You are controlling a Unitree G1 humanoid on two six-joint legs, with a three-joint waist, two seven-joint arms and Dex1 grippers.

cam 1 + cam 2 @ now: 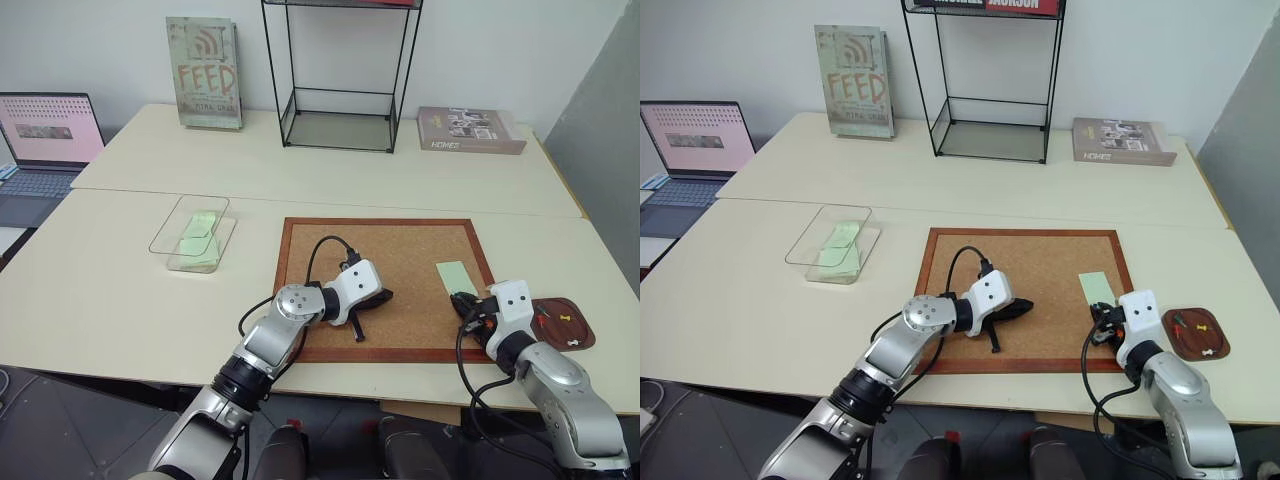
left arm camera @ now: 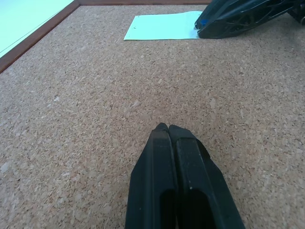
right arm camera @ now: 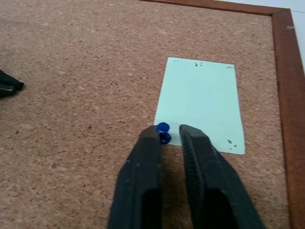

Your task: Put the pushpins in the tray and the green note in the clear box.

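Corkboard [image 1: 400,270] with a reddish wooden frame lies flat near the front edge of your pale table [image 1: 120,290], a little toward its right end. Your left gripper [image 2: 167,128] rests over the bare cork toward the board's front-left area, its two black fingers pressed together and holding nothing.

Your right gripper [image 3: 170,129] sits at the board's front-right corner, right at the near edge of the green note [image 3: 202,102], which lies flat on the cork beside the right frame. The dark blue pushpin [image 3: 163,129] stands at the note's near-left corner, beside the inner face of one black finger [image 3: 147,162]; you cannot tell whether the fingers actually pinch it, though they are drawn nearly closed with a narrow gap.

Just off the board's right edge, near the table's front-right corner, you have the reddish-brown tray [image 1: 583,335], and the yellow-headed pushpin [image 1: 566,318] lies inside it with a few other small pins.

Your clear box [image 1: 170,240] sits left of the corkboard, well apart from it, with pale green slips [image 1: 200,240] already inside.
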